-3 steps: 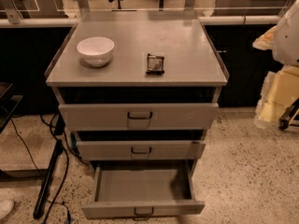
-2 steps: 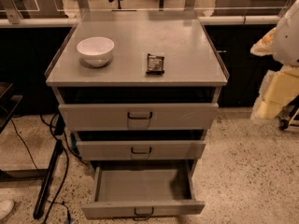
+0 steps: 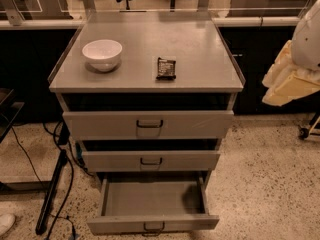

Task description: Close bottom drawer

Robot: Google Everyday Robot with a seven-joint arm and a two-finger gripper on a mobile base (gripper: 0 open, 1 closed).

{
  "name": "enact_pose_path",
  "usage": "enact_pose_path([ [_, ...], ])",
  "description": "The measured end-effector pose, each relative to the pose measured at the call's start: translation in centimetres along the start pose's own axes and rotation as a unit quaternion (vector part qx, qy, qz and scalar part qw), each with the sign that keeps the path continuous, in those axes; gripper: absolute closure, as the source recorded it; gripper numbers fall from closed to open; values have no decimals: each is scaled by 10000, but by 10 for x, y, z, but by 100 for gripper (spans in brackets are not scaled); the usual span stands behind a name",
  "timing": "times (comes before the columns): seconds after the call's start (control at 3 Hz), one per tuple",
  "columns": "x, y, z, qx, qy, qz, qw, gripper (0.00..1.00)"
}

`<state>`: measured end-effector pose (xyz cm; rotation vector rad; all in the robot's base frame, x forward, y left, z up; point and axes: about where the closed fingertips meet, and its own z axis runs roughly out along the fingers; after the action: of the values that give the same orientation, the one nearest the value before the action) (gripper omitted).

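Note:
The bottom drawer [image 3: 152, 223] of the grey metal cabinet is pulled far out. Its slim front panel carries a small dark loop handle [image 3: 153, 227], and its plain grey tray [image 3: 150, 198] holds nothing. The middle drawer [image 3: 150, 160] and the top drawer [image 3: 148, 124] stand slightly out. My arm shows at the right edge as a white shell with a cream part; the gripper [image 3: 288, 81] hangs there at about cabinet-top height. It is well to the right of the drawers and touches nothing.
A white bowl [image 3: 102, 53] and a small dark packet [image 3: 166, 68] sit on the cabinet top [image 3: 200, 49]. Black cables and a stand leg [image 3: 52, 191] lie on the speckled floor at the left. Dark counters run behind the cabinet. A caster [image 3: 303, 132] is at the right.
The gripper of my arm at the right edge has closed partway. The drawers, bowl and packet have not moved.

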<state>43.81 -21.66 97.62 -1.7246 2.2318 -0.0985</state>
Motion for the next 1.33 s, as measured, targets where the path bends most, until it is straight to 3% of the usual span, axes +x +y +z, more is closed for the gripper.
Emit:
enact_pose_path([
  [0.33, 0, 0, 0, 0, 0, 0, 10000, 86],
  [0.67, 0, 0, 0, 1, 1, 1, 10000, 100],
  [1.0, 0, -2, -2, 61, 60, 58, 9999, 100],
  [1.33, -3, 11, -2, 225, 3, 236, 9995, 100],
])
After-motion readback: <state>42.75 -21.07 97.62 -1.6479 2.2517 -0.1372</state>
